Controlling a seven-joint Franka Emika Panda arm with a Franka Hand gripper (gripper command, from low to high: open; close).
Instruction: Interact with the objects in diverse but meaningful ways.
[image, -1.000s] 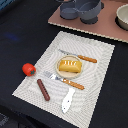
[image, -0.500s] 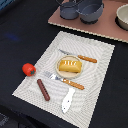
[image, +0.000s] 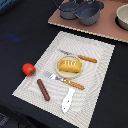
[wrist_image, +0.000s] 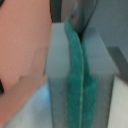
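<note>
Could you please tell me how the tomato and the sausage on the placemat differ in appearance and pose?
The tomato is round and bright red, while the sausage is long, thin and dark brown. The tomato sits at the placemat's edge on the exterior view's left, partly over the dark table; the sausage lies flat and diagonal, fully on the placemat. Both are small toy foods lying apart from the plate.

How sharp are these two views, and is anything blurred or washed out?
Exterior view: soft, low resolution, evenly lit; the bread loaf, tomato and sausage stay readable on the striped mat, with no strong glare. Wrist view: heavily blurred, showing a green strip on grey, the pads of my closed gripper fingers.
</note>
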